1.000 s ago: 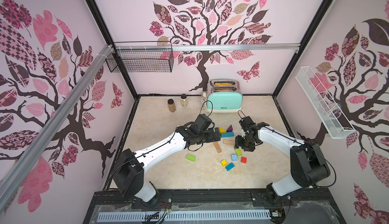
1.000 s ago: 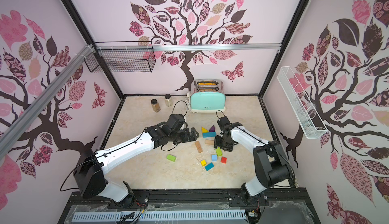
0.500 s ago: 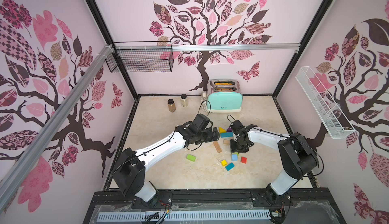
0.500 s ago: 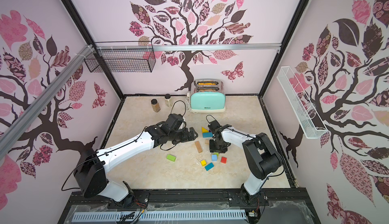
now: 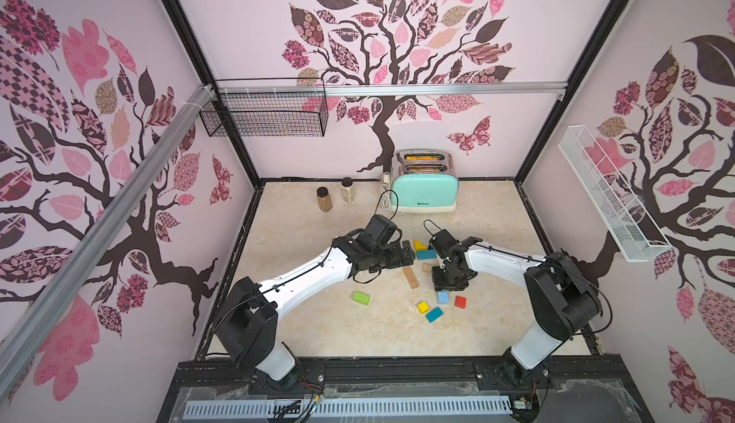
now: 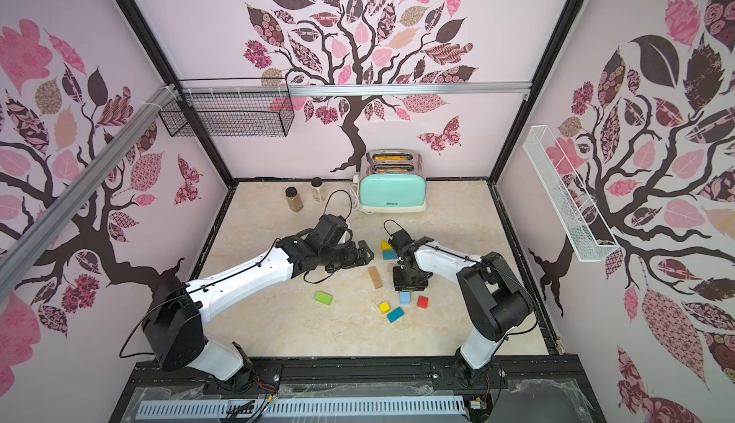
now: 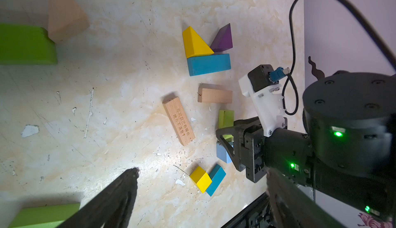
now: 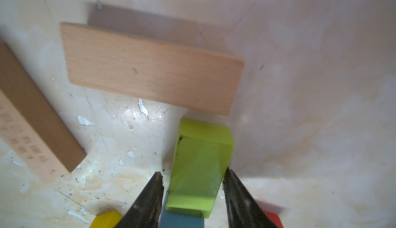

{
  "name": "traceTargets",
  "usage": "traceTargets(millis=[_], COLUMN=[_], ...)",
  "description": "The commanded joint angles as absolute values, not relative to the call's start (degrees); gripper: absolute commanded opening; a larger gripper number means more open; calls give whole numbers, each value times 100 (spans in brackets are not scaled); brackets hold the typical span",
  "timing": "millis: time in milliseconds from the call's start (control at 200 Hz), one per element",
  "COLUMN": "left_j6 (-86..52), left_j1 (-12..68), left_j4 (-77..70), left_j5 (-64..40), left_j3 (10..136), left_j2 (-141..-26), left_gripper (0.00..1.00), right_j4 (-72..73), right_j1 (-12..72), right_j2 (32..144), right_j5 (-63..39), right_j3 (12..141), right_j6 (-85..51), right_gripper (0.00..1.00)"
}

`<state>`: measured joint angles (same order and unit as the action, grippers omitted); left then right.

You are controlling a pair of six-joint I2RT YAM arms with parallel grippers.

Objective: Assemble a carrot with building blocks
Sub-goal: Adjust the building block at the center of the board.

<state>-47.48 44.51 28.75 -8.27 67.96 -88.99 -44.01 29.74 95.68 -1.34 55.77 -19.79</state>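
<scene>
Loose building blocks dot the worktop up front. The right claw straddles a lime-green block; whether it grips cannot be told. The left claw gapes wide, holding nothing. At the back, the darker jar holds brown powder, the paler jar tan, and the mint toaster carries toast slices.

Toaster at the table's back, two spice jars left of it, building blocks loose in front.
</scene>
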Motion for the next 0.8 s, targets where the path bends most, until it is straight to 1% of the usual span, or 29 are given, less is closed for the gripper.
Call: traceTargets(millis=[0, 100, 135, 175, 320, 475, 615, 665, 740, 795], left_j6=[-4649, -4641, -4634, -4632, -4596, -4495, -4439, -4429, -4412, -4412], left_j1=[4425, 4415, 4412, 4412, 4413, 4412, 4412, 4412, 4412, 4412], left_j4=[2815, 2844, 2852, 2864, 2881, 2882, 2874, 2876, 2901, 2913], left_j5=[-825, -787, -775, -767, -791, -849, -939, -974, -984, -968], left_j3=[6938, 6929, 6921, 6914, 6910, 6920, 6902, 6902, 6896, 6891], left_j2=[-8949, -8913, -8908, -8899, -8898, -8877, -8886, -8903, -8912, -8898], left_gripper=[98, 98, 98, 98, 98, 98, 98, 98, 98, 98], right_j4=[-4389, -4380, -4346, -4317, -4484, -4755, -4770, -4718, -4616, -4605], right_j1=[2989, 2994, 2990, 2993, 2980, 2957, 2888, 2842, 2825, 2830], right_j2=[9659, 9635, 9602, 9576, 9455, 9003, 8815, 8816, 8915, 9039], right_j5=[92, -91, -184, -226, -127, 159, 175, 71, -55, -76], right_j3=[5786, 5796, 5756, 5703, 5540, 5333, 5281, 5274, 5346, 5436], right_j6=[-1977, -2065, -2108, -2175, -2566, -3259, -3775, -3874, -3857, -3807], right_gripper=[42, 36, 31, 28, 27, 25, 24, 27, 43, 49])
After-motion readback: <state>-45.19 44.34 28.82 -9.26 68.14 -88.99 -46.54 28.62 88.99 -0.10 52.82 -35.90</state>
